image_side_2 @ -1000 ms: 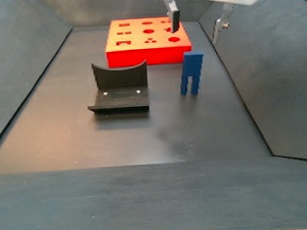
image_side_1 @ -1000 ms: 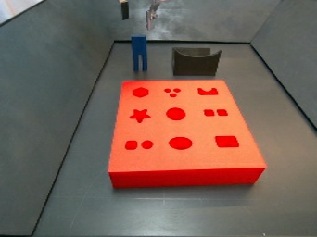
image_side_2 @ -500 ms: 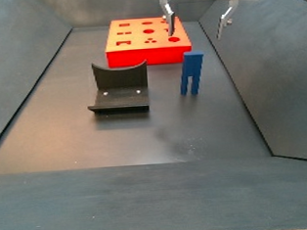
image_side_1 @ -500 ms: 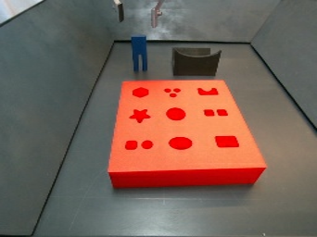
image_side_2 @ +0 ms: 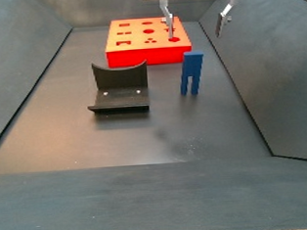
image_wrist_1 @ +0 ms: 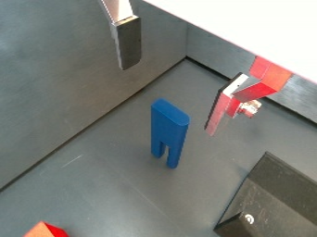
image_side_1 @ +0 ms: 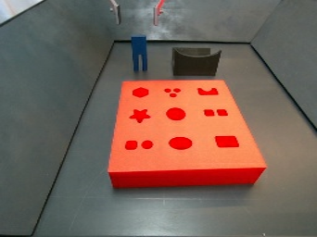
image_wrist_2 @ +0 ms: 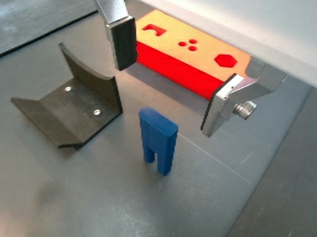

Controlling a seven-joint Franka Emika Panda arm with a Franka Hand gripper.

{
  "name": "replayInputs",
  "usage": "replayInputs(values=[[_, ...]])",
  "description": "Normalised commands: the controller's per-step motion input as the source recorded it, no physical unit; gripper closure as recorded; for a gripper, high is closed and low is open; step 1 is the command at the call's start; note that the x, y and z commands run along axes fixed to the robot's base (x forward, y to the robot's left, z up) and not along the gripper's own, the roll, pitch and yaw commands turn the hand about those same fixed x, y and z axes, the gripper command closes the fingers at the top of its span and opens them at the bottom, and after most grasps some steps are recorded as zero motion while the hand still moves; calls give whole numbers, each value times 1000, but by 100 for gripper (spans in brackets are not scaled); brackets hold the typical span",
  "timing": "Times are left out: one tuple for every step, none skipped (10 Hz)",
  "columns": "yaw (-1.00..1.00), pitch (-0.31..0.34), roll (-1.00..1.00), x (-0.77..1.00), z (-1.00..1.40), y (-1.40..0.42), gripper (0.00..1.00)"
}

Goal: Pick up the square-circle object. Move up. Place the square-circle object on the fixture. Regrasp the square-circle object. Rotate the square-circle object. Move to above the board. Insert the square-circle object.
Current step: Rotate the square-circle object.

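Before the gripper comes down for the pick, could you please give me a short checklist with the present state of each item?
1. Gripper open, nothing between the fingers: ok.
2. Gripper above the square-circle object, which shows between the fingers in both wrist views: ok.
3. Square-circle object upright on the floor, prongs down: ok.
4. Object apart from the fixture and the board: ok.
5. Fixture notch free for the later placing: ok.
6. Exact centring of the fingers over the object: cannot tell.
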Motion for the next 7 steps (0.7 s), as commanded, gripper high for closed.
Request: replayInputs(values=[[208,59,-93,16,-1,-1,0],[159,59,-92,0,-1000,0,0],[99,47,-91,11,-1000,0,0],[75,7,-90,38,-1000,0,0],[51,-17,-85,50,-1000,-3,0],[42,-22,-84,51,-935,-3,0],[31,-25,-88,45,-694,-5,0]])
